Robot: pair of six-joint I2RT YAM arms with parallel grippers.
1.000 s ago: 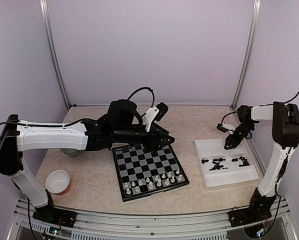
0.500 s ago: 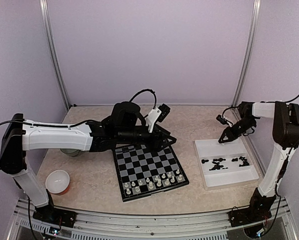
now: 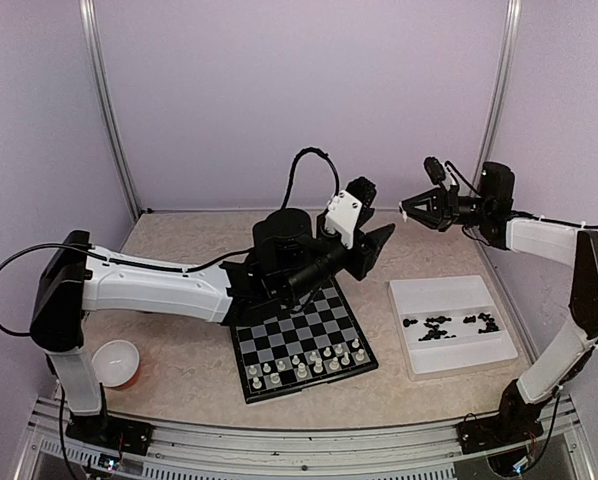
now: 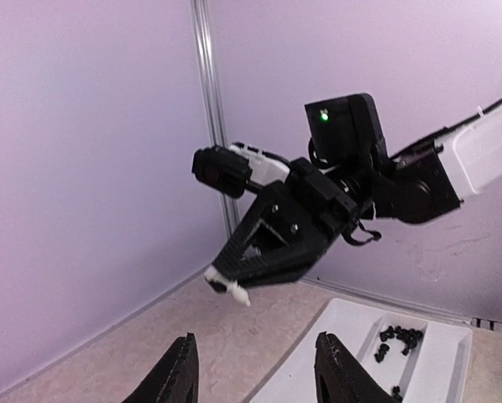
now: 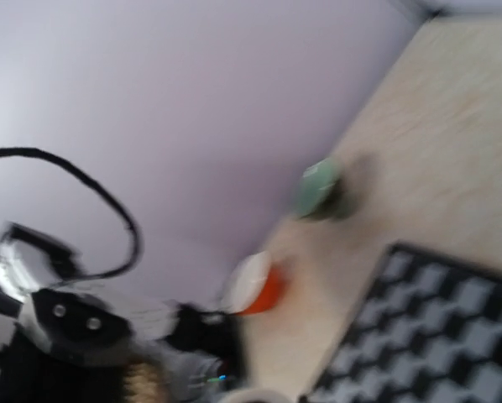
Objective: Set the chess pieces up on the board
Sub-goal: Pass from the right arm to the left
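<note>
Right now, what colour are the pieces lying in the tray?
Black pieces in the white tray; the top view shows them best.

Left fingers (image 3: 377, 243) aloft beyond the board (image 3: 299, 335); right fingers (image 3: 419, 206) about as high, perhaps pinched.

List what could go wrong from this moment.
The right end effector pinches what looks like a small white piece by its very tips, up in the air: it could slip and drop. The open left end effector hangs close to it: the two could collide.

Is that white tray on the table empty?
Not empty: small black chess pieces lie scattered across the middle of the white tray.
</note>
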